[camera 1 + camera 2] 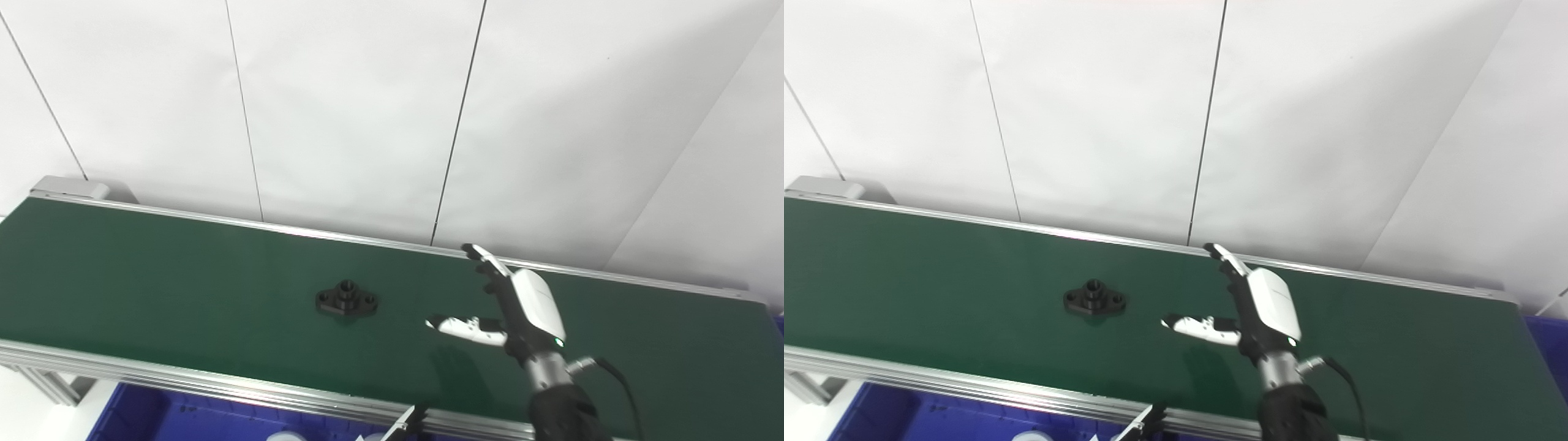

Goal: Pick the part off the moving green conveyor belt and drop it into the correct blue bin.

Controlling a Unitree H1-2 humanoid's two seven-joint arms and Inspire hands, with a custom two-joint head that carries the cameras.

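The part (346, 300) is a small black flange: a diamond-shaped flat base with a raised round hub at its middle, open at the top, and a bolt hole in each of its two pointed ears. Its finish is dull and dark, with faint highlights on the hub rim. It lies flat on the green conveyor belt (153, 275), well apart from the fingers (484, 257), off beyond the thumb tip on the side the thumb points to.

The right hand (514, 306) hangs over the belt holding nothing, its fingers spread wide, the thumb (462, 326) stretched sideways toward the part and the others reaching up toward the belt's far rail. Its back is a smooth white shell with black joints (a small green light glows near the wrist), and a black cable loops off the metal wrist.

The left hand cannot be made out; only a small dark and white piece (409, 422) pokes up at the bottom edge, too cut off to identify. Below the ribbed aluminium near rail, the blue bin (153, 416) is mostly cropped, with pale round shapes inside that are hard to read. Another blue edge (1546, 343) peeks past the belt's end, beyond the wrist side. The belt is matte and even; behind it stand plain white panels (355, 110) with thin dark seams.
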